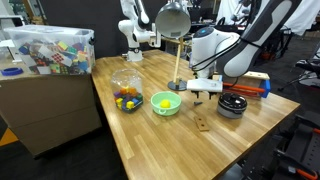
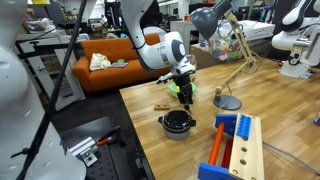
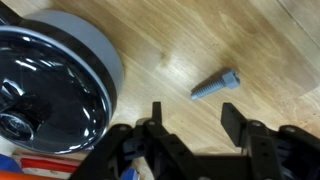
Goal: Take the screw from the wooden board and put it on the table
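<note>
In the wrist view a small grey screw lies on its side on the light table. It sits just beyond my gripper, which is open and empty, with bare wood between the fingers. In both exterior views the gripper hangs low over the table, between the green bowl and the black pot. The small brown wooden board lies flat nearby, apart from the gripper. I can make out the screw in the first exterior view.
The black pot stands close beside the gripper. A clear bowl of coloured pieces, a desk lamp and a blue and orange box are on the table. A clear bin sits on a cardboard stand.
</note>
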You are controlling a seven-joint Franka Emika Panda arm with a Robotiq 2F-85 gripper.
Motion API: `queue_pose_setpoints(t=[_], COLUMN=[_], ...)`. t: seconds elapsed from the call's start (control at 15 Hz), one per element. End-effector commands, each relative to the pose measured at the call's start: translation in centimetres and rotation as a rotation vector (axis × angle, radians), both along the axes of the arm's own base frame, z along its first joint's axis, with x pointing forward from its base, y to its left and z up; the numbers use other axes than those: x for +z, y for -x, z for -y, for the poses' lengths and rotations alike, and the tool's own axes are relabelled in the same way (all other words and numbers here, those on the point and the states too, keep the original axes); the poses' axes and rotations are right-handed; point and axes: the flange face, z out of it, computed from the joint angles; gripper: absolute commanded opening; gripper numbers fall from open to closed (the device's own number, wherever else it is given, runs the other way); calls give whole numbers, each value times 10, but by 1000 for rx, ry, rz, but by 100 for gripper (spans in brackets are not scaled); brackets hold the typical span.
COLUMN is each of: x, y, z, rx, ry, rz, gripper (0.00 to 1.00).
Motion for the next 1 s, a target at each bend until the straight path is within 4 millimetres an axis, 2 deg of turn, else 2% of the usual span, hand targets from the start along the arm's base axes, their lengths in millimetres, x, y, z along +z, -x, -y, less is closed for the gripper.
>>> queue_pose_setpoints(t=[0.0, 0.07, 0.13, 0.27, 0.33, 0.93], x=[26, 39, 19, 37, 39, 35], y=[-1, 2, -6, -6, -4, 0], z=[10, 16, 7, 15, 16, 14], rx=[-16, -33, -21, -35, -36, -33], ry=[-7, -15, -4, -7, -8, -7], rz=[4, 6, 17, 26, 24, 15], gripper=[93, 98, 83, 97, 99, 99])
